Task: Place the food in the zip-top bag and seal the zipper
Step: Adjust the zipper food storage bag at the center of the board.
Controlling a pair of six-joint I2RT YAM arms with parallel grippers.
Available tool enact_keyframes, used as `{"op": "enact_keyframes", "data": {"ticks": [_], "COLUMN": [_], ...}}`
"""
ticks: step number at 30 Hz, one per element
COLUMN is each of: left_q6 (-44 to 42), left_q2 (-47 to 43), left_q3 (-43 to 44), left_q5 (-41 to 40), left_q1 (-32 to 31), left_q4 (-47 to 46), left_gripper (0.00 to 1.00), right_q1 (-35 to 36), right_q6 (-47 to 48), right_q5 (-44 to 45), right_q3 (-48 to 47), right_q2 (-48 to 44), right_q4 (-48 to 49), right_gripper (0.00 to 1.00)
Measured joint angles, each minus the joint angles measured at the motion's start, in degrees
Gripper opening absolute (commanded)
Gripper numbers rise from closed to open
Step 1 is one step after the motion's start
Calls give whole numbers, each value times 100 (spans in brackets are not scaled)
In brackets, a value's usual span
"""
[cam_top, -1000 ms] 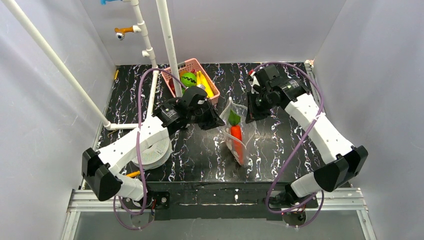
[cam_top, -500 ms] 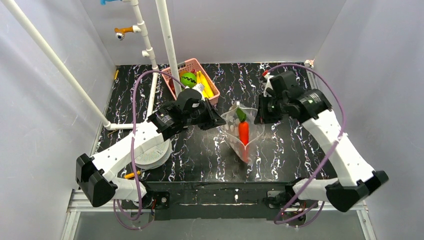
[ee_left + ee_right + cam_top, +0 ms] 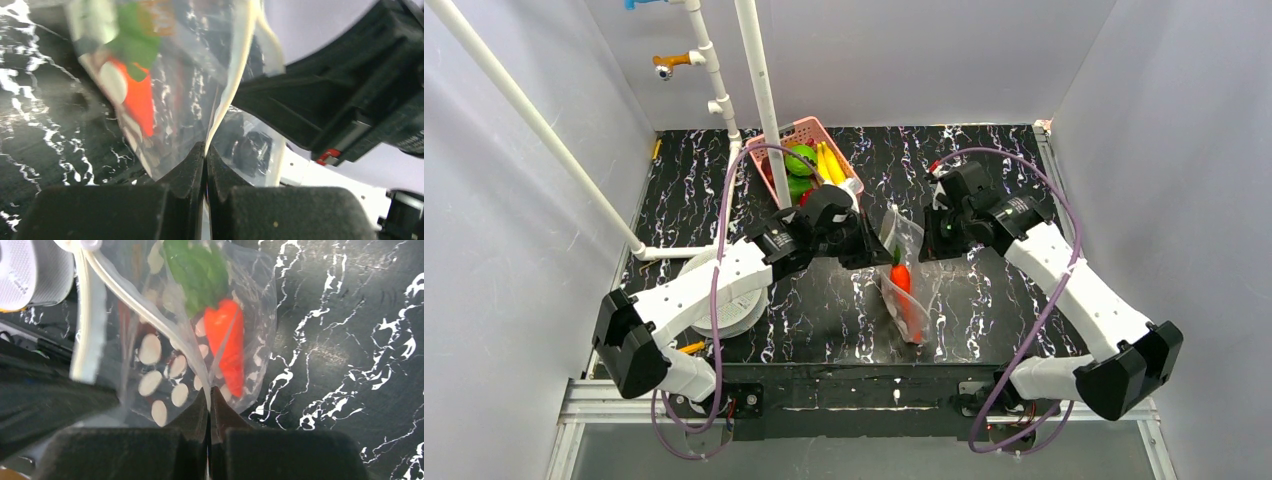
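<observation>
Left gripper (image 3: 205,147), right gripper (image 3: 210,392) each clamp a mouth edge of clear spotted zip-top bag (image 3: 914,318), mid-table; orange-red toy carrot (image 3: 227,340) inside. Loading step. Next likely: right gripper briefly lets go, re-grips the bag mouth.

The zip-top bag (image 3: 167,375) was clear, crinkled plastic film printed with pale ovals. The carrot (image 3: 227,347) looked like smooth, glossy orange plastic with a green top. The tabletop (image 3: 350,340) was black with white marble veining and a slight sheen. The left gripper (image 3: 205,165) and right gripper (image 3: 210,412) were matt black plastic.
</observation>
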State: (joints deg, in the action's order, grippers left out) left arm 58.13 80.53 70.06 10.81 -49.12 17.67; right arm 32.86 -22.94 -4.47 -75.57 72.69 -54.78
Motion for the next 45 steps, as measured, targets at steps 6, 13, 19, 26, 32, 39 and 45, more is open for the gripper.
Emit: {"op": "enact_keyframes", "data": {"ticks": [6,13,19,26,32,39,45], "left_q6": [-229,-232,-133,-131,-216,-122,85], "left_q2": [-37,-201,-199,-199,-199,-199,173], "left_q3": [411,514,444,442,446,579,503], "left_q5": [-149,-413,-433,-518,-660,-739,-557], "left_q1": [-413,-382,-385,-387,-389,-542,-293], "left_q4": [-79,-114,-105,-85,83,116,74], "left_gripper": [0,0,0,0,0,0,0], "right_q1": [210,358,905,1690,1753,1751,1644], "right_q6": [-50,-46,-260,-846,-977,-824,-815], "right_q5": [81,717,1394,2371,2955,3150,3126], "right_q3": [-363,-601,-407,-402,-420,-813,-168], "right_q2": [-168,-424,-483,-490,-693,-774,-514], "right_q4": [-120,-249,-455,-809,-863,-988,-789], "right_gripper": [24,47,41,5,1,1,1]}}
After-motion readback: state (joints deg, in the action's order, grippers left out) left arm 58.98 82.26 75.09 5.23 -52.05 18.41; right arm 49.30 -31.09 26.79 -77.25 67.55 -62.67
